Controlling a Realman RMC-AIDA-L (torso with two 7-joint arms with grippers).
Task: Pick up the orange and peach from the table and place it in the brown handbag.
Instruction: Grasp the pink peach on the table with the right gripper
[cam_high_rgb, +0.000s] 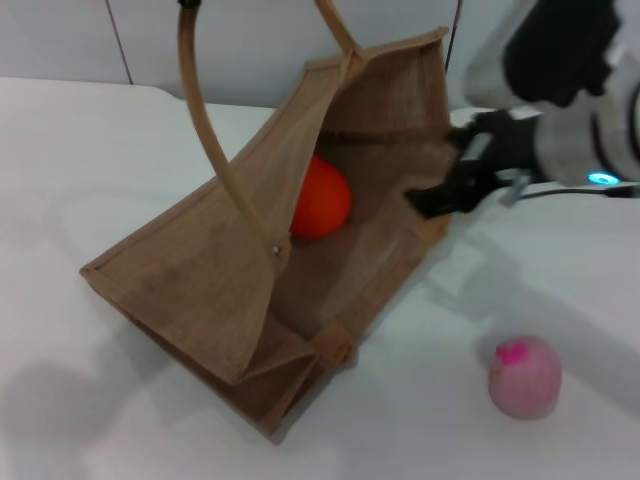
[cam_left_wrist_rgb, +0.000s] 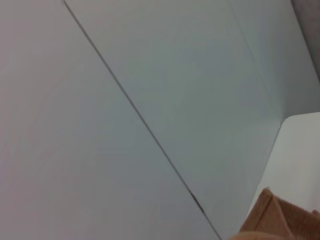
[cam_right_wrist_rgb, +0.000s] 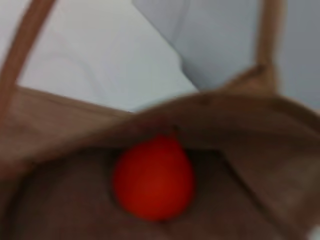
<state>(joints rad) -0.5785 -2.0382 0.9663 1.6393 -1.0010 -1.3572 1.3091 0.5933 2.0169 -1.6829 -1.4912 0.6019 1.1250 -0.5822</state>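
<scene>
1. Right gripper (cam_high_rgb: 437, 197) sits at the bag's (cam_high_rgb: 200, 290) open mouth, at the rim side nearest the peach; its fingers are spread. Whether the left gripper holds anything cannot be told.
2. Orange (cam_high_rgb: 321, 198) lies inside the bag, against its back wall; right wrist view shows it deep in the opening (cam_right_wrist_rgb: 153, 178).
3. Peach (cam_high_rgb: 524, 376) sits on the table (cam_high_rgb: 80, 170), well outside the bag, off its mouth corner.
4. Left gripper not in view; its wrist camera catches only a bag corner (cam_left_wrist_rgb: 280, 217).
5. Risks, judged: fingers snagging the rim on withdrawal could drag or tip the bag and roll the orange out; the round peach may roll away if nudged off-centre.
</scene>
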